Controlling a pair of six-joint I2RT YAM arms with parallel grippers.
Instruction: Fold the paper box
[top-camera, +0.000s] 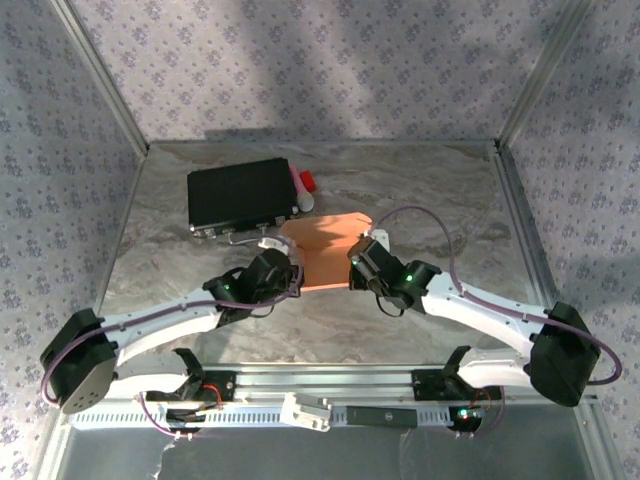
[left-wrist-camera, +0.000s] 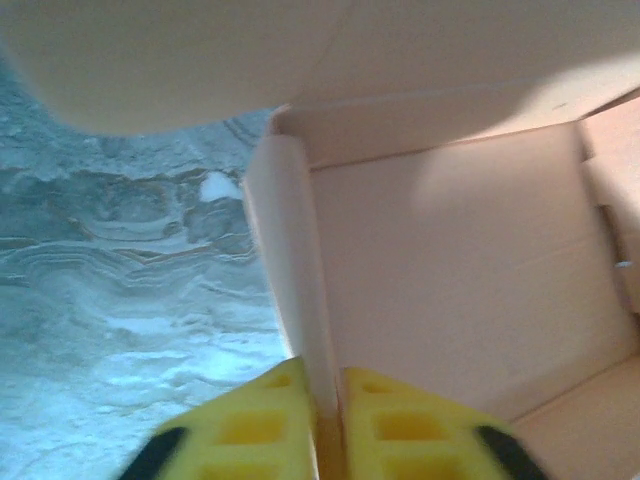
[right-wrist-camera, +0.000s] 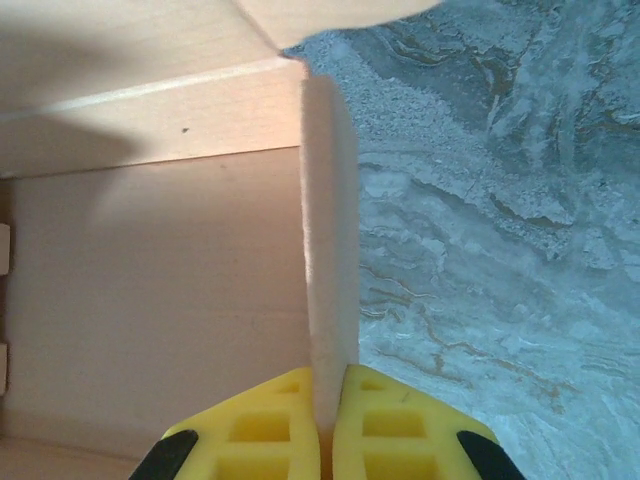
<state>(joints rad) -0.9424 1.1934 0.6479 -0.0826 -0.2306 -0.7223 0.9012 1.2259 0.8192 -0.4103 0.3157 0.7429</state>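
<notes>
Left gripper clamps paper box left wall; right gripper, right wall.

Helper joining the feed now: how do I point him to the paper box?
On the marbled table, off the black case's near right corner, sits the paper box, pinched by the left gripper and right gripper. It alone is salmon-orange cardboard.

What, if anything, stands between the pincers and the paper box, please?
Nothing visible does. The left pincer is shut on one side wall of the paper box, and the right pincer is shut on the opposite wall.
</notes>
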